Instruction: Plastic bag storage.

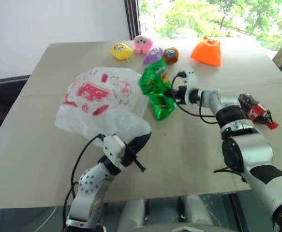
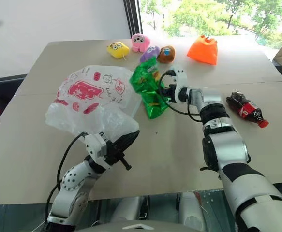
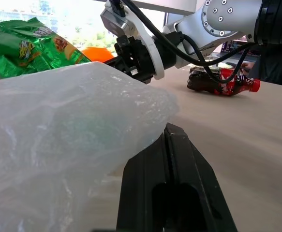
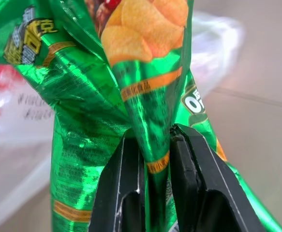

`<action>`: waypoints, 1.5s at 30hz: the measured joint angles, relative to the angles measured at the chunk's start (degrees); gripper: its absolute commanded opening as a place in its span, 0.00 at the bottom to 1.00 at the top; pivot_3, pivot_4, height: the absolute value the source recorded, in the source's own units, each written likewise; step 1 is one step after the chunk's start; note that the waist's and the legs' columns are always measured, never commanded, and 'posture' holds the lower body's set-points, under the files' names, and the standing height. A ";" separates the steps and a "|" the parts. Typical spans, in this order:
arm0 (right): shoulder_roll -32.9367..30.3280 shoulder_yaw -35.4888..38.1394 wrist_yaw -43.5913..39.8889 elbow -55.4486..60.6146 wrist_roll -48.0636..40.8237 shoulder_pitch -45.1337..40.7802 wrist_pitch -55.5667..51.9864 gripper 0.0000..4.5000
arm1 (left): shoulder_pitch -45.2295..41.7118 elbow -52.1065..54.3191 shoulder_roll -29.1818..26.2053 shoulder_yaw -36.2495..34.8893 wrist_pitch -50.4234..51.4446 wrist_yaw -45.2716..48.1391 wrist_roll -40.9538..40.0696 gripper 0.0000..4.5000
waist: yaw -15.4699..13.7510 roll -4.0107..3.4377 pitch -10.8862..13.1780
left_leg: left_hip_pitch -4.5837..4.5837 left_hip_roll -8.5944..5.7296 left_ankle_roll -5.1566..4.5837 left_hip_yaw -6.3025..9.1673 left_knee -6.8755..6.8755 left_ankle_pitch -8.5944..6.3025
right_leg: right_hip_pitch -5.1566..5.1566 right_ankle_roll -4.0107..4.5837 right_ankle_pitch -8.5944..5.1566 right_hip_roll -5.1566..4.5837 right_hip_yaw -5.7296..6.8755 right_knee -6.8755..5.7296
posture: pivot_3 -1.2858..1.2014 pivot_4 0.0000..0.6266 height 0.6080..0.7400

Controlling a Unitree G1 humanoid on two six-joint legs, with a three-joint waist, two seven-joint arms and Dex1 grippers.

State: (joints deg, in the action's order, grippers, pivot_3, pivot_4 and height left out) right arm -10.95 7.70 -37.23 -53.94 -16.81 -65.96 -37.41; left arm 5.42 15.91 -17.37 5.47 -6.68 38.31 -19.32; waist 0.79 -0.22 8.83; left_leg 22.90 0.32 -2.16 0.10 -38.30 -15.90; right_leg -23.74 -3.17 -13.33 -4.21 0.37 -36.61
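Film as thin as the plastic bag (image 1: 102, 104) will weigh next to nothing, crumple under any push and slide on itself, so a pinch has to catch gathered material, a bunched edge or a loop handle, rather than a flat panel. The bag lies puffed on the bench (image 1: 39, 145), just ahead of the left pincer (image 1: 140, 143), whose black fingers are pressed together at the bag's near edge; whether any film sits between them cannot be made out. The right pincer (image 4: 155, 159) is clamped on a fold of the green snack packet (image 1: 156, 89), which hangs against the bag's right side. That packet is stiffer and glossy, likely to slip if the pinch relaxes. Beyond the right pincer lie small plush toys (image 1: 141, 48), and behind its arm a cola bottle (image 2: 247, 109).
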 measured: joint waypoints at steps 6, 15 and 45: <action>-0.67 3.64 -2.05 15.72 -4.14 8.98 3.39 0.18 | -5.32 -5.61 0.61 -4.72 -0.31 -1.62 -0.47 0.00 | 0.31 -0.02 0.01 | -0.02 0.03 -0.23 -0.06 -0.02 -0.13 | -0.03 -0.03 0.00 0.05 -0.07 -0.10 | 0.52 0.24 1.00; 3.70 5.82 -0.81 16.80 -6.46 5.83 12.00 0.18 | -3.82 -7.56 0.51 -4.84 -1.45 0.74 -0.49 0.00 | 0.96 -0.04 0.03 | -0.17 0.09 -0.23 -0.07 -0.03 -0.12 | -0.04 -0.02 0.00 0.13 -0.11 -0.23 | 0.52 0.24 1.00; 13.37 -18.34 2.67 27.95 5.78 17.54 -6.11 0.29 | 0.14 4.74 14.32 -6.99 1.44 -19.04 -2.96 0.00 | 1.51 0.00 0.01 | -0.17 0.09 -0.22 0.03 -0.07 -0.13 | -0.03 -0.01 0.00 0.12 -0.07 -0.29 | 0.52 0.24 1.00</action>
State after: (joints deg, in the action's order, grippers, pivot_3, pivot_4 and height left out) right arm 2.42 -10.64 -34.56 -25.99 -11.03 -48.42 -43.52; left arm 5.56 20.65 -3.06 -1.52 -5.24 19.27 -22.27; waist 2.30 -0.22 8.84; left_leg 22.73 0.40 -2.39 0.13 -38.37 -16.03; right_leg -23.77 -3.18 -13.33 -4.09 0.30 -36.90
